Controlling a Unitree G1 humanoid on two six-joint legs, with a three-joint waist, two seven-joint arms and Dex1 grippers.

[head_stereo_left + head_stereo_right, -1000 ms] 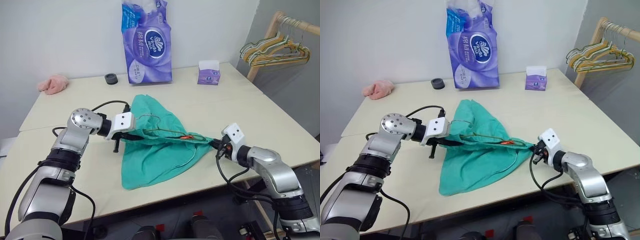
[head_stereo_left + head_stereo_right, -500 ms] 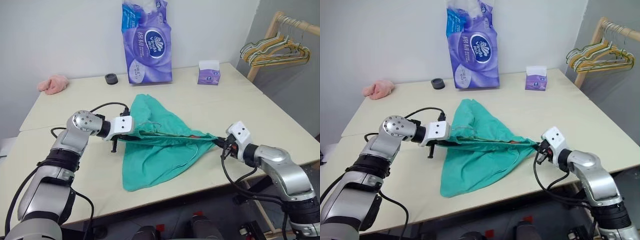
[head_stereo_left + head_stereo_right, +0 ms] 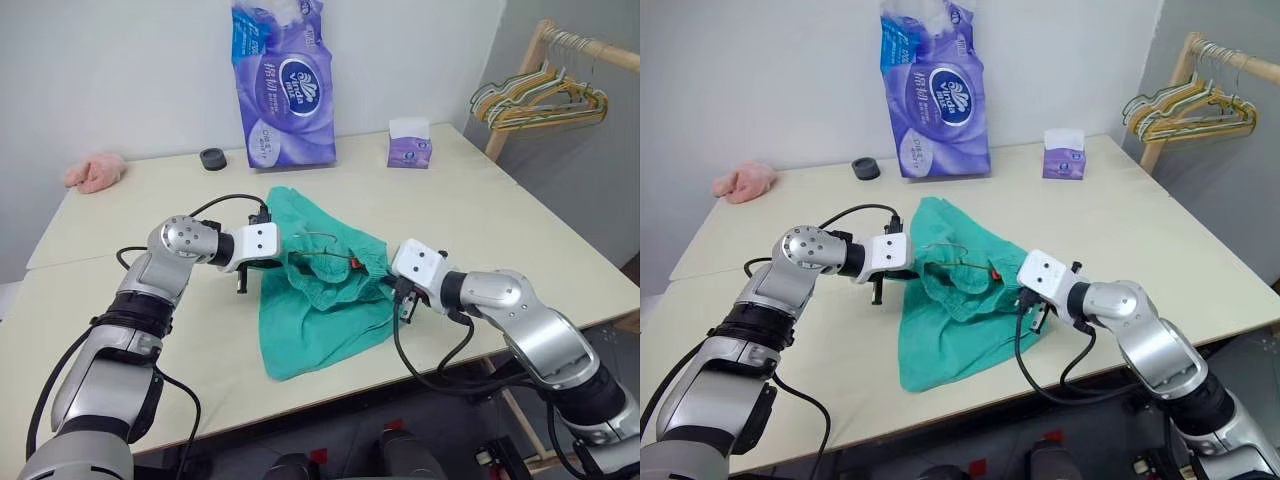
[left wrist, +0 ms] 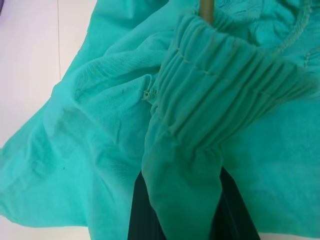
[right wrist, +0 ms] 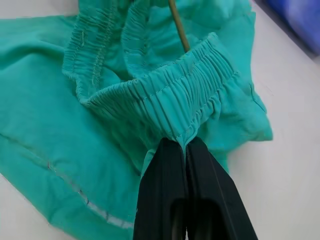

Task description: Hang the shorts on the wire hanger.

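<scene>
While the teal-green soft cloth shorts (image 3: 320, 300) lie bunched near the front middle of the pale worktop (image 3: 520, 230), their gathered elastic waistband is lifted between the two claws and their legs trail toward the front edge. The thin olive-green wire hanger (image 3: 325, 243) sits inside the waistband opening, its hooked top showing above the cloth beside a small orange-red mark. The left claw (image 3: 268, 262) is clamped on the waistband at the left; the wrist view shows cloth folded over its black fingers (image 4: 235, 215). The right claw (image 5: 184, 150) pinches the waistband at the right, fingers pressed together on the cloth. Behind stand a purple tissue pack (image 3: 277, 85), a small purple tissue box (image 3: 408, 148), a black ring (image 3: 212, 159) and a pink fluffy cloth (image 3: 94, 171). Coloured hangers (image 3: 535, 100) hang on a wooden rack at the right.
</scene>
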